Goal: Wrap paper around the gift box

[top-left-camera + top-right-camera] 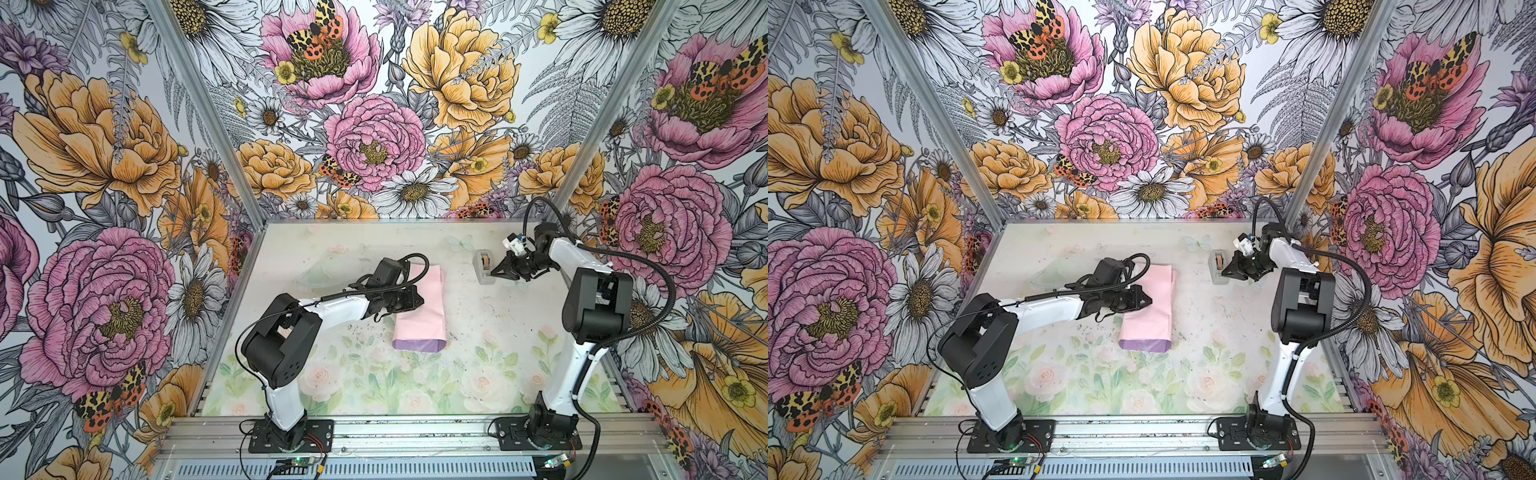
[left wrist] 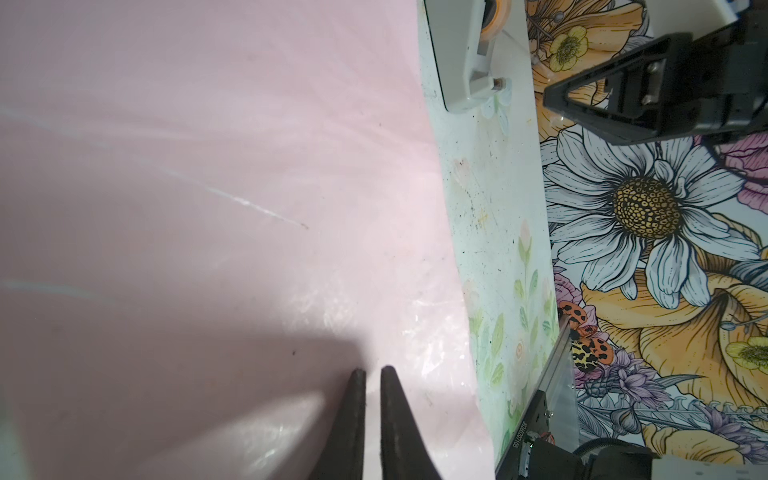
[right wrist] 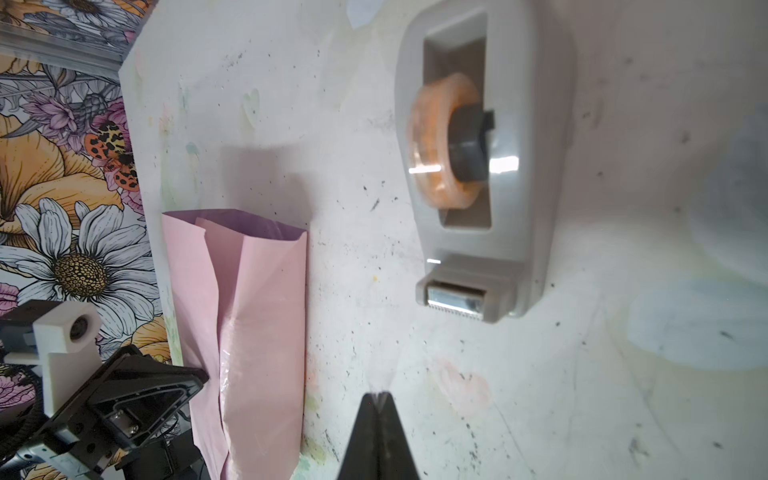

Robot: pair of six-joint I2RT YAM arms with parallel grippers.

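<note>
The paper (image 1: 419, 307) lies mid-surface as a long flat sleeve, pale pink outside, with lilac showing at its 6 o'clock end. The gift box is not visible; I judge it to be inside that sleeve.

The left fingers (image 2: 359, 384) are over the pink top face, nearly closed with only a thin slit between them and nothing in it. Whether the tips actually press the sheet I cannot tell. The right fingers (image 3: 379, 399) are fully closed at about 2 o'clock from the parcel, just beside the tape dispenser (image 3: 478, 166). A faint clear shimmer at their tip may be a tape end, though it's too blurred to be sure.

This looks like the taping stage. To do it well, the left tips should pin the overlapped seam flat, and the tape should land across that seam. It should be smoothed outward so no bubble lifts the thin sheet.

The paper is thin, matte and softly creased, with one glossy clear patch, probably tape. The dispenser is rounded grey plastic with a toothed metal cutter and a clear, orange-tinted roll. The surface (image 1: 498, 332) is pale, scuffed and speckled, with faded printed roses.
</note>
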